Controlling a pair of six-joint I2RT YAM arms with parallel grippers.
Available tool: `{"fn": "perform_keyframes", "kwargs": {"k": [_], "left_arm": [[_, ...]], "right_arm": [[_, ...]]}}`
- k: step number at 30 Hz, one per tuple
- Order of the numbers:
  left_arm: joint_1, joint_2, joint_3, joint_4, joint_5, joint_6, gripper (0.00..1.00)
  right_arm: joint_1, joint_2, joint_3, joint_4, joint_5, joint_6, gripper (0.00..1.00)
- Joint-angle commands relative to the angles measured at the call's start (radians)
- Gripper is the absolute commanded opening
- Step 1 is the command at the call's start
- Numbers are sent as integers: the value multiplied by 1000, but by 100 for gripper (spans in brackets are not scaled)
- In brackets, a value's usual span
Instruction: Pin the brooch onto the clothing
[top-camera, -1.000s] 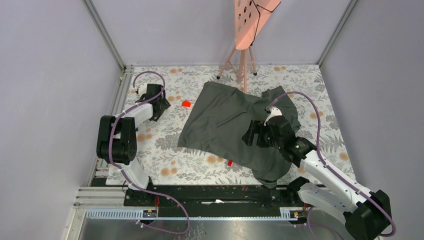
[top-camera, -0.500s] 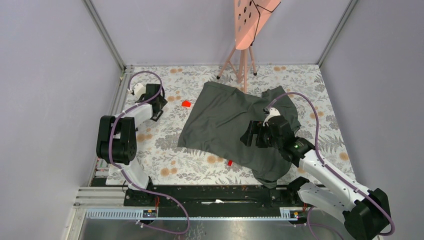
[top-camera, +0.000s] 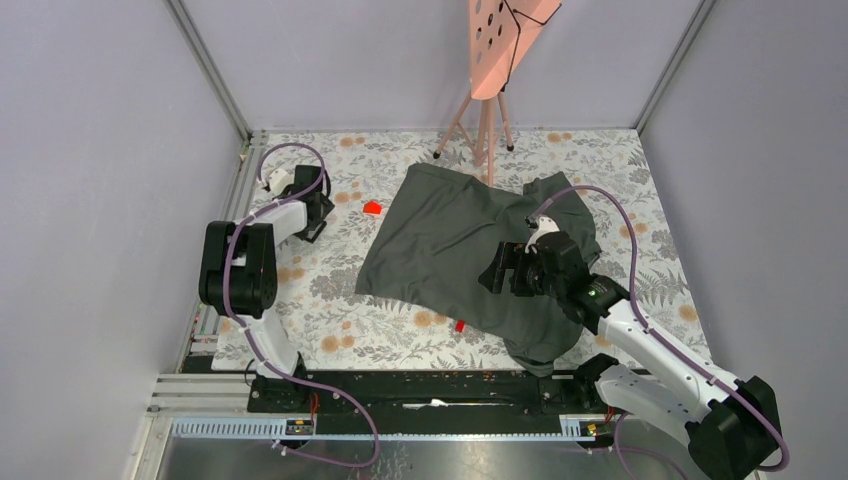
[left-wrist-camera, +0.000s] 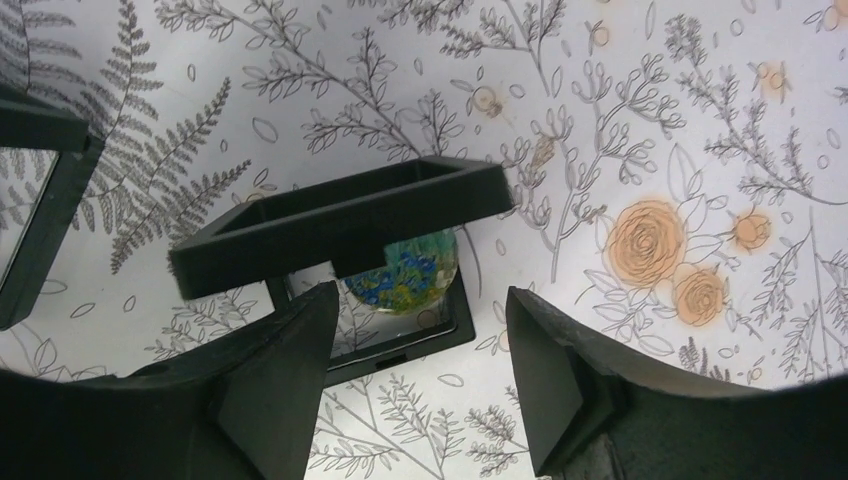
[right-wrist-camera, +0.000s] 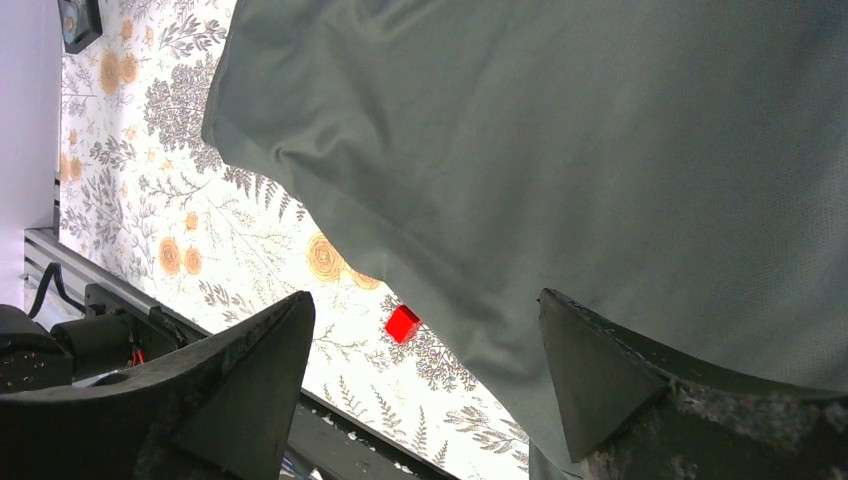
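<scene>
Left claw (left-wrist-camera: 418, 330) part open, empty, over brooch (left-wrist-camera: 405, 275) in black box (left-wrist-camera: 340, 205) by tabletop (top-camera: 330, 300) left edge. Right claw (top-camera: 497, 268) wide, empty, above T-shirt (top-camera: 440, 240).

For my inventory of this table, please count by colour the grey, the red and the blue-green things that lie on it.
Dark grey soft-fabric T-shirt: 1
Small red pieces: 2
Round blue-green brooch, in a black square box: 1
Total: 4
</scene>
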Motion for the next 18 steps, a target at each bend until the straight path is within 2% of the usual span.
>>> {"fn": "perform_keyframes", "kwargs": {"k": [1,9,18], "left_arm": [[7,26,86,-37,-40,-6,67],[7,46,116,-70,-46,-12,63],[20,65,141,-122,-32,-38,63]], "right_arm": [[-8,-7,-1,39,-33,12,89],[-9,-17,-9,39,-38,16,89],[-11,-40,-21,37,-45,25,89]]}}
